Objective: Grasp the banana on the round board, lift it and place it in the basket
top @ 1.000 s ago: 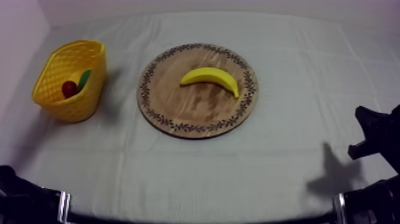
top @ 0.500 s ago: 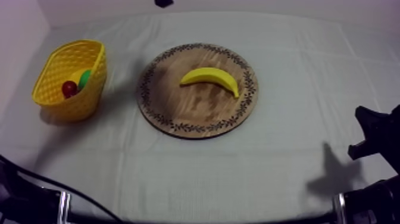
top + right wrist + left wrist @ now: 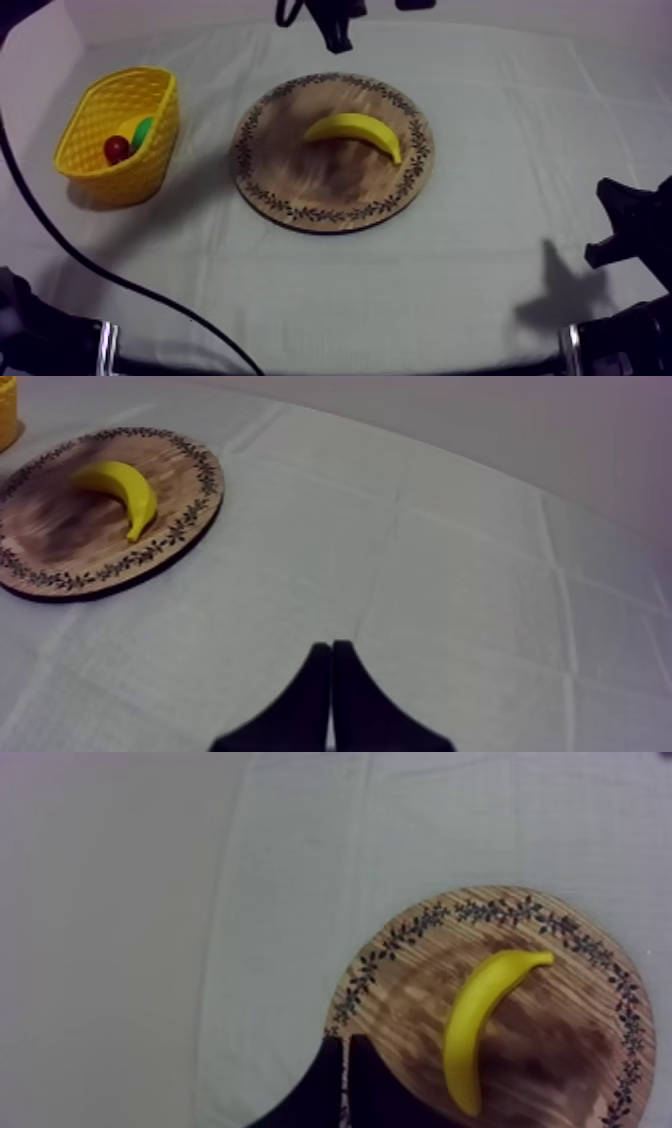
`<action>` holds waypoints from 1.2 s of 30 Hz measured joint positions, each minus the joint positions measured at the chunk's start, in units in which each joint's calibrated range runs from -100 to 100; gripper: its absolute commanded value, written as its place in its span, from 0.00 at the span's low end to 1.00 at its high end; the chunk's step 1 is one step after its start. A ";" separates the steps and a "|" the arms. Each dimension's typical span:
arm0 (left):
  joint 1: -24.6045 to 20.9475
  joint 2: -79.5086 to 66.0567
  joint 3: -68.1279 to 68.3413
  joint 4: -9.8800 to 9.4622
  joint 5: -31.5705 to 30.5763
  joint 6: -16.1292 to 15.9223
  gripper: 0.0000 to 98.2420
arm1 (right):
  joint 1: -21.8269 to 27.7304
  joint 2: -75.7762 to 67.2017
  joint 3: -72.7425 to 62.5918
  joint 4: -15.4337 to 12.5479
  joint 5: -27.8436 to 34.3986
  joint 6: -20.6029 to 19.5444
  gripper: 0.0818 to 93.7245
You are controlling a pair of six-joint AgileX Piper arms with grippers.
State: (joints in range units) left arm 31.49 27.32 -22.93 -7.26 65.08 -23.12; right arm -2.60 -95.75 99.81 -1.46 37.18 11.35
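Grey-white table (image 3: 480, 290) in play, the wooden board (image 3: 330, 190) at mid-cloth and the yellow basket (image 3: 130, 175) well apart on my left side. The banana (image 3: 355, 130) lies on the board, untouched, with the left gripper (image 3: 345, 1047) over the board's rim near it, fingers pressed together. The right gripper (image 3: 330, 661) sits low over bare cloth, fingers also together, and a small red fruit (image 3: 117, 149) rests in the basket.

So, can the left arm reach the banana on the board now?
Probably yes: the left hand hangs at the rim of the board, and the banana lies bare beside it, but the hand is shut.
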 measured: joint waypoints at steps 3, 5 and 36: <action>0.00 1.40 -0.46 -0.21 -0.10 -0.20 0.00 | 0.00 0.00 0.00 0.00 0.00 0.00 0.00; 0.00 1.95 -0.53 -0.27 -0.17 -0.53 0.04 | 0.00 0.00 0.00 0.00 0.00 0.00 0.00; -0.21 7.67 0.06 -6.28 8.75 -0.22 0.72 | 0.00 0.00 0.00 0.00 0.00 0.00 0.00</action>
State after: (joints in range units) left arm 31.28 34.99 -22.88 -13.54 73.83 -23.35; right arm -2.60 -95.75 99.81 -1.46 37.18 11.35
